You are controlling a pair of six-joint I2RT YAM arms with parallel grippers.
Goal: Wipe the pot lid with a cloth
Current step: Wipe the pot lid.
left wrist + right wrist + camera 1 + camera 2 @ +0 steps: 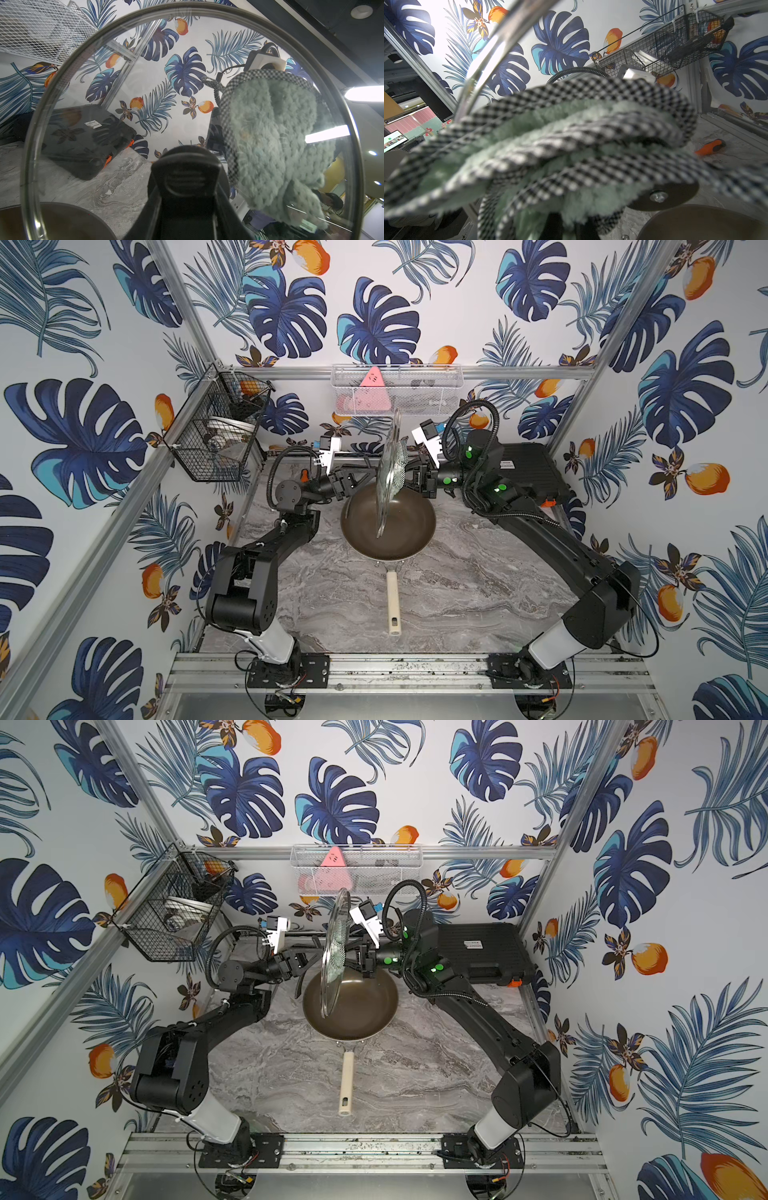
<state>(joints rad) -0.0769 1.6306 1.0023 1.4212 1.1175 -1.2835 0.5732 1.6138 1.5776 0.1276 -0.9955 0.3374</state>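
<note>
The left fingers (351,485) are closed tight on the black handle of the pot lid (388,464). They hold it on edge, nearly upright, above the dark pan (399,535), which sits on the marble bench (457,597). The right fingers (413,479) are clamped on the bunched mint-green cloth (400,466), which has a checked hem. The cloth presses against the glass on the side away from the handle, near the rim in the left wrist view.
</note>
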